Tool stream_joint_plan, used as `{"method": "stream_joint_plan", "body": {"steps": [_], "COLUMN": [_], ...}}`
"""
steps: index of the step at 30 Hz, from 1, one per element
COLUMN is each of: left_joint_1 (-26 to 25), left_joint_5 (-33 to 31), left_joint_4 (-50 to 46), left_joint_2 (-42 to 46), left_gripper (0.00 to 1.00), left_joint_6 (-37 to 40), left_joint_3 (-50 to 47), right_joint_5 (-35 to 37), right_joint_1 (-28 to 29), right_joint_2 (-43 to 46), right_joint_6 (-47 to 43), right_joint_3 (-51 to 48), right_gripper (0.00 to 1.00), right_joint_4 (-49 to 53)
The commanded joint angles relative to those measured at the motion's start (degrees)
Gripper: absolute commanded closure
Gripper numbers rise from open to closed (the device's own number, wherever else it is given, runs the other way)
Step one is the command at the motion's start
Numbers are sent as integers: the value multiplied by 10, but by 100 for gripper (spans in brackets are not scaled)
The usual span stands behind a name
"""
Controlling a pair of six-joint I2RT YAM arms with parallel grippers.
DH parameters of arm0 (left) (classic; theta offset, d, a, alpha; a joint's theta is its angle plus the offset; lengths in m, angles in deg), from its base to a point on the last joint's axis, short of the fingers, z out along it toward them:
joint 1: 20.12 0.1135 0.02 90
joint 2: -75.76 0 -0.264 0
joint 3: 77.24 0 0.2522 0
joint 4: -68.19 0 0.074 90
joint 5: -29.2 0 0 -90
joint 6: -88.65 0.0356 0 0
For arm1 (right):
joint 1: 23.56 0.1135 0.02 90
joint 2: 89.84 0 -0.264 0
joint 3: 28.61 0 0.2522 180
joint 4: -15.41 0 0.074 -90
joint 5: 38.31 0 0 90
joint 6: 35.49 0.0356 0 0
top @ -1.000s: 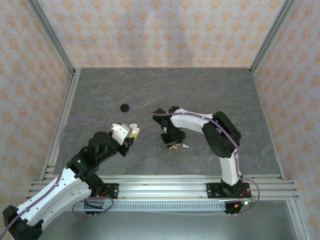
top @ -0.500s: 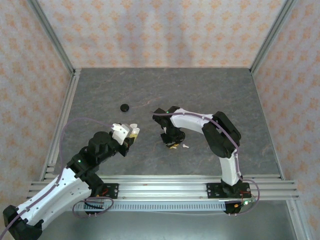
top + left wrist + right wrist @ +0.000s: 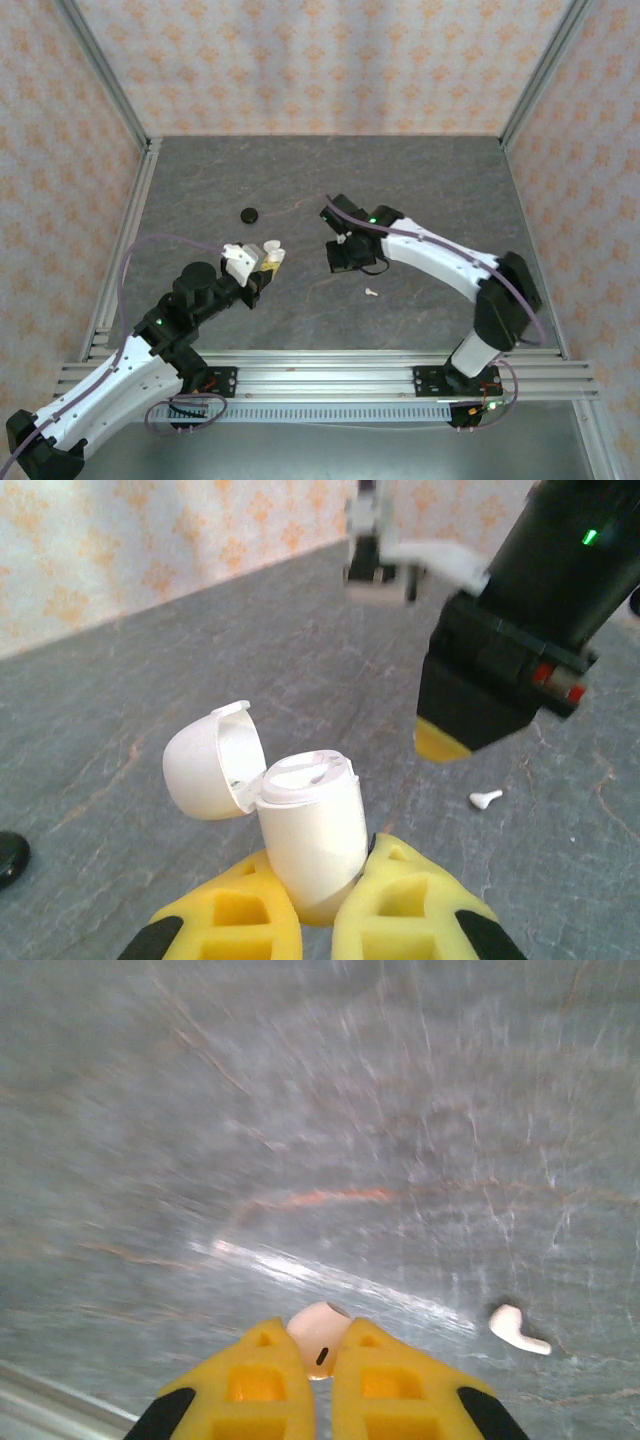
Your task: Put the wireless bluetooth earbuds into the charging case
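The small white, rounded plastic charging case [image 3: 312, 830] stands nearly upright, pinched low on its body between the yellow pads of the left gripper [image 3: 316, 905], whose jaws are closed tight on it. It is held off the table [image 3: 430, 180], over the near-left part. Its domed lid [image 3: 208, 760] hangs open to one side, so the mouth faces up and towards the other arm.

A tiny white plastic bud, the held earbud [image 3: 320, 1332], sits nipped between the tips of the right gripper [image 3: 322, 1362]. Its rounded head pokes out past the pads, and the jaws are closed down on it. From above, the right gripper [image 3: 347, 260] is just to the right of the case [image 3: 270, 250], with bare grey stone-patterned tabletop between them. I'd say the next move is a short carry leftward and then down into the open mouth.

The second white bud, the loose earbud [image 3: 371, 293], lies flat on the table towards the near edge. It is on the right arm's side, close to the right gripper and clear of both arms. Its stem points away from its head along the table surface [image 3: 517, 1328].

A small black disc [image 3: 249, 213] sits farther back, left of centre.

The case's sockets are washed out white, so I can't tell whether either is filled. The held bud's stem is buried between the pads, so its direction is unclear.
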Motion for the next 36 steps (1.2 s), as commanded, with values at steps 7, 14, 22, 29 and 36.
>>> {"method": "stream_joint_plan", "body": {"steps": [7, 14, 22, 29, 36], "left_joint_1": [-5, -6, -6, -7, -8], "left_joint_5": [1, -8, -5, -7, -9], "left_joint_4": [130, 187, 199, 188, 189], "left_joint_2": [-27, -77, -108, -105, -103], "left_gripper": [100, 100, 100, 100, 100], "left_joint_6": [34, 48, 48, 45, 41], "left_joint_3": [25, 60, 97, 102, 103], "right_joint_5": [-17, -66, -89, -92, -69], "right_joint_1": [1, 2, 13, 27, 53], "right_joint_2": [182, 212, 196, 186, 184], "right_joint_6": [116, 206, 304, 343, 355], "right_joint_3": [-41, -56, -78, -82, -100], "right_gripper": [90, 90, 90, 90, 90], "right_joint_4": [-231, -379, -496, -544, -578]}}
